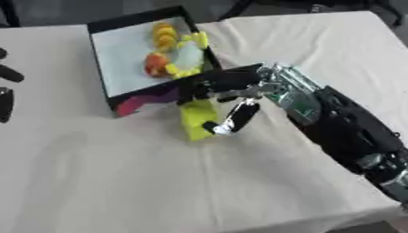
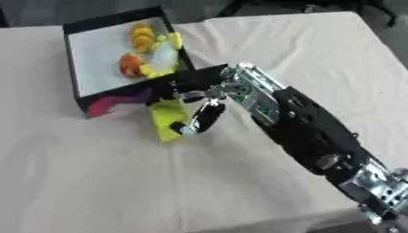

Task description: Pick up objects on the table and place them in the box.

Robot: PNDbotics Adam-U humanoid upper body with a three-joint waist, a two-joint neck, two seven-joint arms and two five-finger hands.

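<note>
In my left eye view my right hand (image 1: 227,91) reaches in from the right, fingers open over a yellow-green block (image 1: 197,119) that stands on the table just under my palm, at the near corner of the box (image 1: 119,82); beyond my fingers the box holds orange and yellow things I cannot make out; dark parts at the far left edge are cut off.

In my right eye view my thumb (image 2: 199,119) lies against the block's right side; its top is hidden by my fingers.
</note>
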